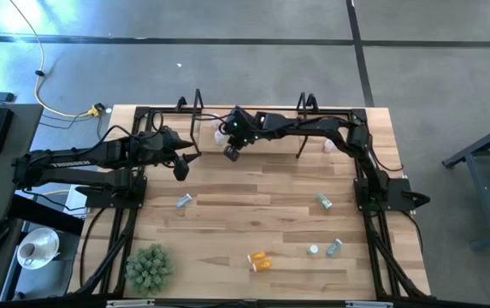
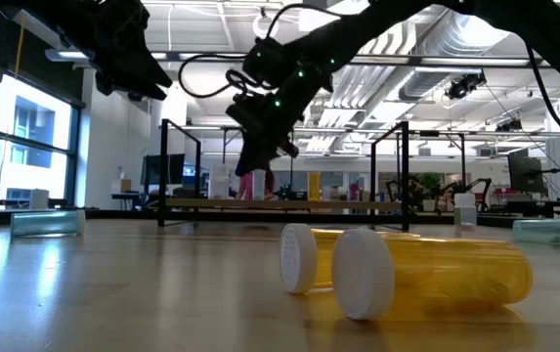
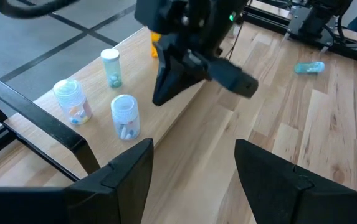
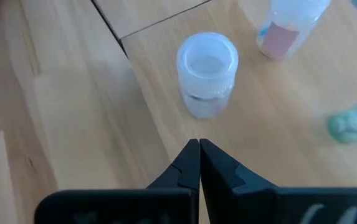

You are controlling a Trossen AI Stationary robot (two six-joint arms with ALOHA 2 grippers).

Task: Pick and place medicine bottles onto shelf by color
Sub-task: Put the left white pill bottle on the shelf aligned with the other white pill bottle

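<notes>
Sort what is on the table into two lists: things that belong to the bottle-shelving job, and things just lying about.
Job:
- shelf
- whitish bottles standing on it
- two orange bottles lying on the table
- teal bottles lying on the table
- right tool, shut and empty, above the shelf
- left tool, open, near the shelf

Lying about:
- green spiky plant ball

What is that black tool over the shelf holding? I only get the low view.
Observer: Nothing. The right wrist view shows the right tool shut and empty, pointing at a whitish bottle standing on the shelf.
Operator: How many bottles stand up there?
Observer: The left wrist view shows at least three upright, one a greenish bottle.
Operator: And the other tool?
Observer: The left tool is open, with nothing between its fingers.
</notes>
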